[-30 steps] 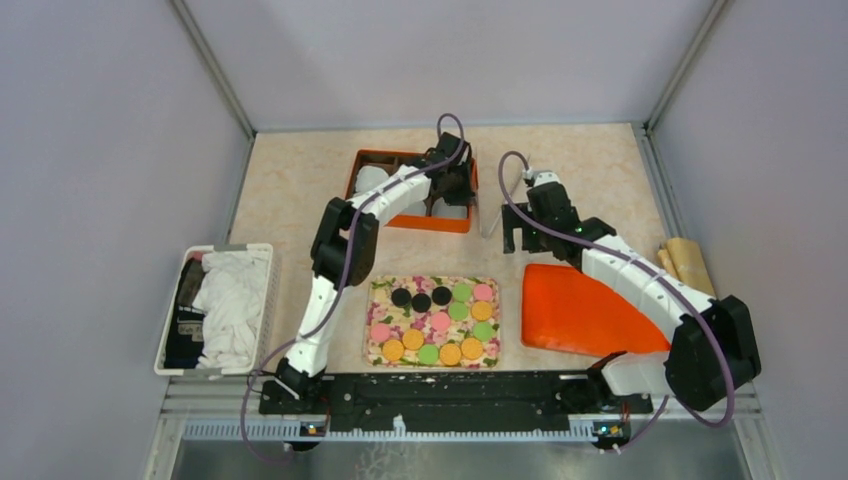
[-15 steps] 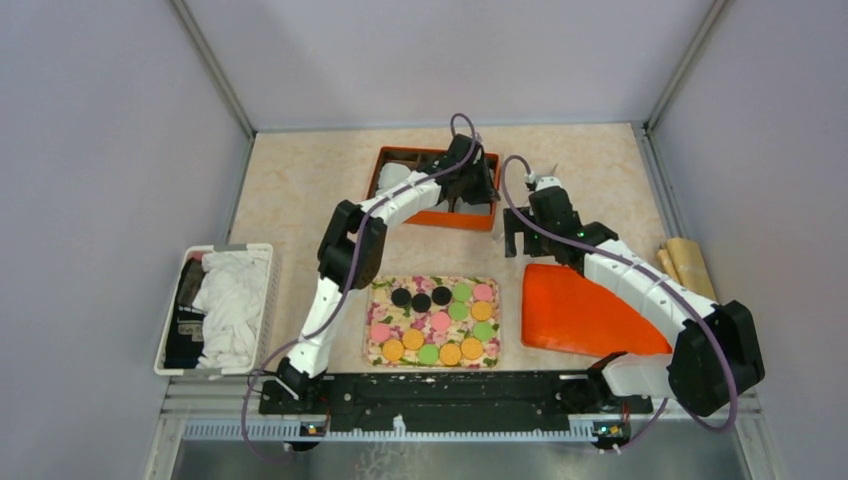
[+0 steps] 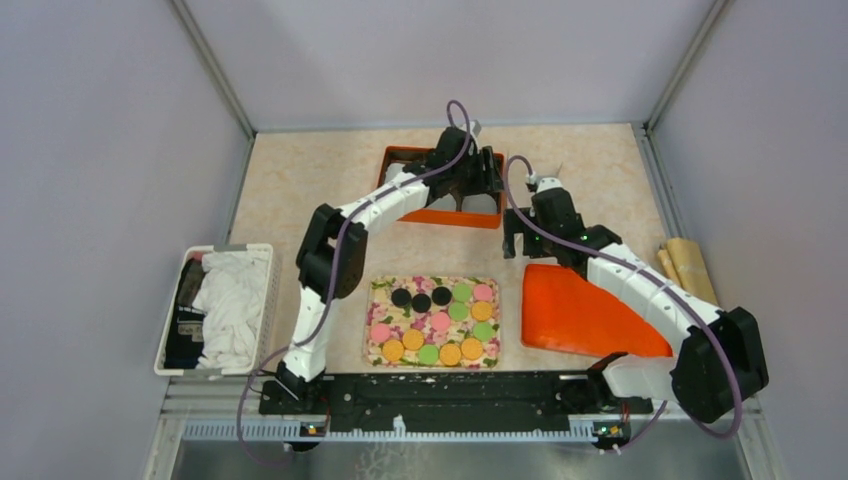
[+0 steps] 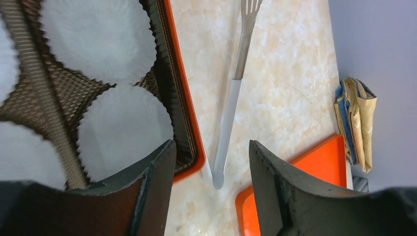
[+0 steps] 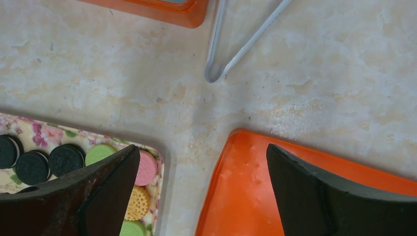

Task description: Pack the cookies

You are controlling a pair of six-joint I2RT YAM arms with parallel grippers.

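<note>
1. Three black cookies point(image 3: 421, 301).
2. Three pink cookies point(image 3: 483, 292).
3. Four green cookies point(image 3: 462, 292).
4. Five orange cookies point(image 3: 450, 353).
5. One flowered tray point(image 3: 385, 312).
6. One orange box point(image 3: 450, 217), with four paper cups point(image 4: 96, 29) showing.
7. One orange lid point(image 3: 570, 315).
8. One pair of tongs point(image 4: 231, 108).
9. One white basket point(image 3: 230, 247).

A beige, stone-look tabletop point(image 4: 295, 73) lies flat under the left gripper point(image 4: 211, 157). Plain pale purple walls point(image 3: 450, 60) stand past it and off to both sides. Grey metal posts point(image 3: 212, 68) mark the far corners.
</note>
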